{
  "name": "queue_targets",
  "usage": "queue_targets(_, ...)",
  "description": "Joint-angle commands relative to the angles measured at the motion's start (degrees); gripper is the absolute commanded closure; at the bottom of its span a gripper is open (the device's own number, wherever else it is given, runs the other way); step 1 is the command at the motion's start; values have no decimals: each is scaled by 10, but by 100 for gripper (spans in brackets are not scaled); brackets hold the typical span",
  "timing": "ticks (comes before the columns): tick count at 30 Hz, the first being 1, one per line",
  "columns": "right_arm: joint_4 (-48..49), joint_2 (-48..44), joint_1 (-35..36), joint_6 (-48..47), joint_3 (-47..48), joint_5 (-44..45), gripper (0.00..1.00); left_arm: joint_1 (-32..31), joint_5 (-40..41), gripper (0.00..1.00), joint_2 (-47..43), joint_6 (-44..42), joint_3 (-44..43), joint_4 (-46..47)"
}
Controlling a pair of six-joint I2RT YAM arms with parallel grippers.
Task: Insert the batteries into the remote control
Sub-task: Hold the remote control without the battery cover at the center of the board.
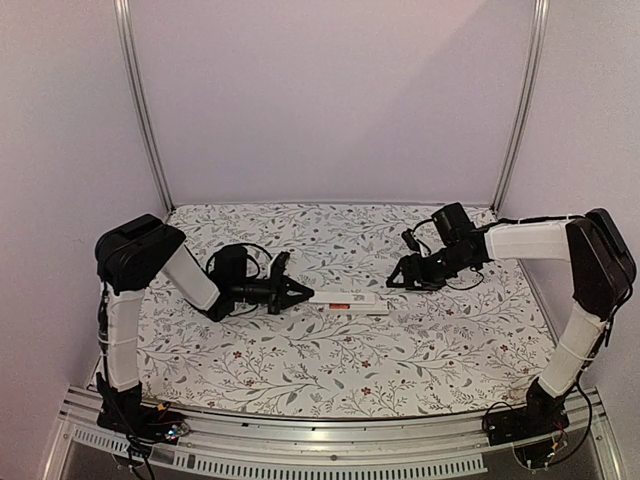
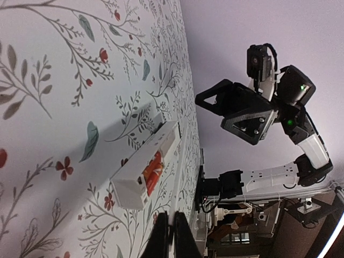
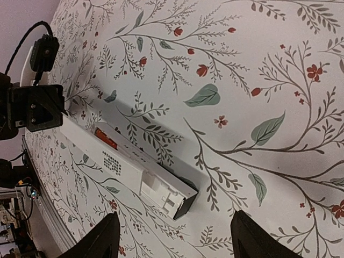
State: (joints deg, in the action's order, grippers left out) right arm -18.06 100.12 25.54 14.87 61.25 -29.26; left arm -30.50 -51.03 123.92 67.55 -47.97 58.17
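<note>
One remote control (image 1: 348, 301), one battery (image 3: 106, 138)

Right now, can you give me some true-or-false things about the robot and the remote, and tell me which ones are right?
1. The remote control lies flat on the flowery cloth. True.
2. The right tool is squeezed shut on the remote. False: its fingers are spread wide and hold nothing. It sits near the remote's right end.
3. An orange-red battery shows inside the remote. True.
4. The left tool is wide open. False: its fingers are pressed together, at the remote's left end.
5. The remote stands up on its end. False: it lies on its long side, between the two tools.
</note>
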Motion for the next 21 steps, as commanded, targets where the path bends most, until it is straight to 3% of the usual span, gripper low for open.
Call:
queue_targets(1,-8,13,2,3,18,-11,30,-11,0,100,17,13,-11,42)
queue_targets(8,-17,11,14,-34,29,-12,32,-20,0,100,26,7,-10,31)
queue_targets(21,-79,16,111,-256,94,95,37,-22,6,100,46,9,-17,30)
